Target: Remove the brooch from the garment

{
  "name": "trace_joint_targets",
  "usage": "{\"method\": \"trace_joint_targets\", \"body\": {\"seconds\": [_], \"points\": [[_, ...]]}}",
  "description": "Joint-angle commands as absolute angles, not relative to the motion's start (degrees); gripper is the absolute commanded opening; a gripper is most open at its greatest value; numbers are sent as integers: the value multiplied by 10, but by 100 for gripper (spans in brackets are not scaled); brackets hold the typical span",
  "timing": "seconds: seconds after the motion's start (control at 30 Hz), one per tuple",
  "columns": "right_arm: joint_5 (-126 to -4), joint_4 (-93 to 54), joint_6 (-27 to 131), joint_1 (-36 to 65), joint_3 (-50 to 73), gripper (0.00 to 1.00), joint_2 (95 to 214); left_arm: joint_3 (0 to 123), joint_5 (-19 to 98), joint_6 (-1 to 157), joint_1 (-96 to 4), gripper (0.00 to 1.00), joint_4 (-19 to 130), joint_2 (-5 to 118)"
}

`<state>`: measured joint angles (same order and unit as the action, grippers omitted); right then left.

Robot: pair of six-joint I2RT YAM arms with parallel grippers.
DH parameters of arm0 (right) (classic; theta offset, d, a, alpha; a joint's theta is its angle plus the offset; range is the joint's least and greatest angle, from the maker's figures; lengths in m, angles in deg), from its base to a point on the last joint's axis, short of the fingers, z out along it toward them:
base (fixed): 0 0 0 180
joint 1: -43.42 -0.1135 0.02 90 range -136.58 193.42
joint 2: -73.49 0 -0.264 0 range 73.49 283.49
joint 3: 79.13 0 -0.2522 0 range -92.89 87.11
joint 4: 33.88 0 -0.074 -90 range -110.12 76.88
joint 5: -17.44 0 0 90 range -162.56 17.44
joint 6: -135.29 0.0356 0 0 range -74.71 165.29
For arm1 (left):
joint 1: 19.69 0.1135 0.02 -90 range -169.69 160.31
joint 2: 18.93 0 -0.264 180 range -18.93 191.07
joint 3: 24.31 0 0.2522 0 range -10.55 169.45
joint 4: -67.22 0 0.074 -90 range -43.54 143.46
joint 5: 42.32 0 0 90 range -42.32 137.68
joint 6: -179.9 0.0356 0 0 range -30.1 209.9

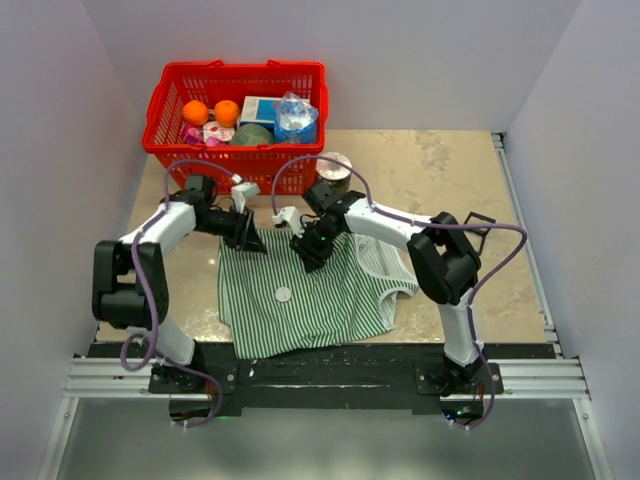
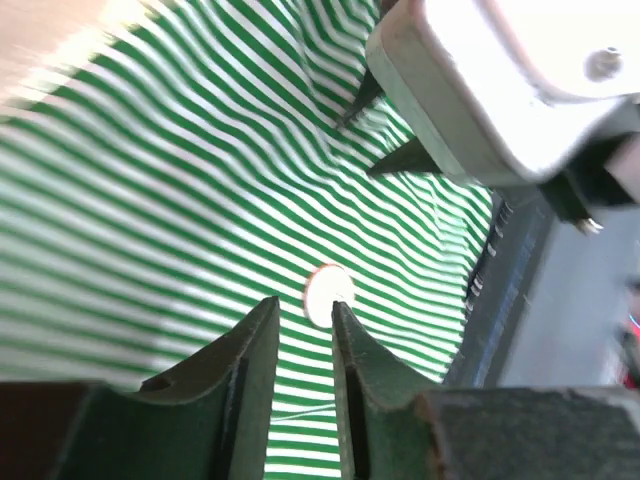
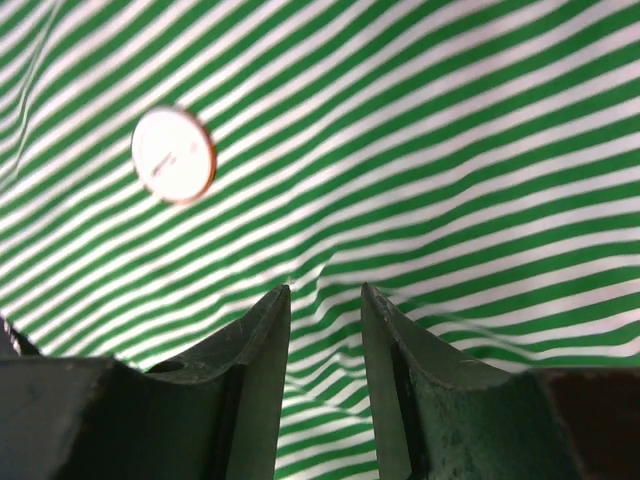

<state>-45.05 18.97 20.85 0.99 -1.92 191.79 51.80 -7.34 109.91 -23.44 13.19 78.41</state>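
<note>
Where the left gripper [image 1: 247, 238] hangs over the far-left edge of the garment [image 1: 330, 300], its jaws stand a narrow slit apart and hold nothing. In the left wrist view the brooch [image 2: 328, 292] lies just past the tips at 1 o'clock. Right gripper [image 1: 310, 250]: jaws slightly parted, empty, tips down at the garment's far edge, brooch at 10 o'clock in its wrist view. Top view: brooch mid-garment, at 5 o'clock from the left gripper and 7 o'clock from the right. Both forearms angle inward, elbows out wide.

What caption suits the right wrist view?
Right arm's parted fingers over the green-and-white striped garment, the brooch at upper left.
</note>
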Motion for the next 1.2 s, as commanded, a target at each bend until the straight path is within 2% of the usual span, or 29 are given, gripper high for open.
{"method": "trace_joint_targets", "body": {"seconds": [0.0,0.27,0.5,0.63,1.17], "points": [[-475,125,283,-18,-38,38,1888,461,7,976,-177,35,225,673],[-501,119,334,-62,-16,36,1887,389,138,910,-115,42,258,524],[-532,119,400,-91,-16,36,1907,387,149,914,-87,45,267,478],[-547,110,432,-100,-11,40,1921,367,147,904,-69,47,288,449],[-553,117,449,-113,-48,38,1958,356,138,906,-40,49,296,417]]}}
